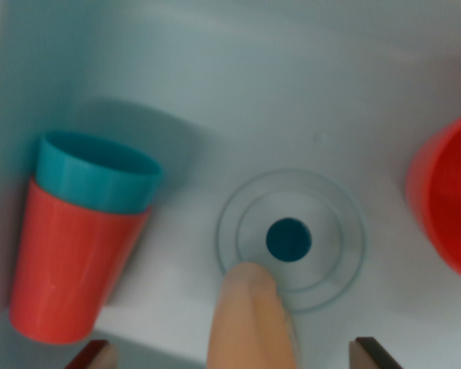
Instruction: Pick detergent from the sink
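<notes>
Wrist view, looking down into a pale sink point(215, 84). Drain hole point(289, 239), dark teal, sits inside concentric rings near centre of the basin floor. At the wrist view's left: two nested cups lying tilted, a teal cup point(96, 171) stacked in a red-orange cup point(69, 265), close to the left wall. At the right edge: part of a red container point(449, 204), cropped by the frame. A peach-coloured elongated object, presumably the detergent bottle point(250, 319), rises from the near edge, its rounded tip overlapping the drain rings. Gripper point(234, 355): both fingertips visible at the bottom corners, spread wide, well apart from the bottle on either side, nothing clasped.
</notes>
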